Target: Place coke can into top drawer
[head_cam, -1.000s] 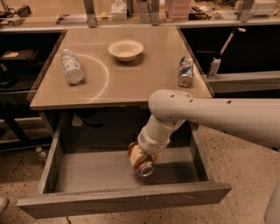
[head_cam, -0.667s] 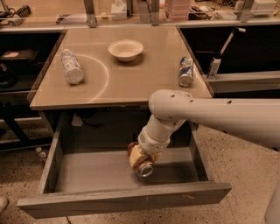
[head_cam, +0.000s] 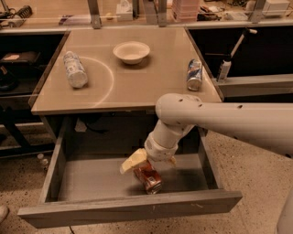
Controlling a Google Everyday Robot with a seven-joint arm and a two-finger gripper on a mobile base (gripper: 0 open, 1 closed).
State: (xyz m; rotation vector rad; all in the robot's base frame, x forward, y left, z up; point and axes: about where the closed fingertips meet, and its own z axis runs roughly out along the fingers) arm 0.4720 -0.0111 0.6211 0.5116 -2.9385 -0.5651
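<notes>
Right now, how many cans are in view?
3. A red coke can is inside the top drawer, right at the gripper. A blue, red and silver can stands near the table's right edge. A white can lies on its left side. More could be hidden behind the arm.

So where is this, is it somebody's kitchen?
Probably not a kitchen, more likely a lab or workshop. A white robot arm reaches down, its gripper at the coke can in the top drawer; the floor is speckled, and a cluttered bench stands behind.
</notes>
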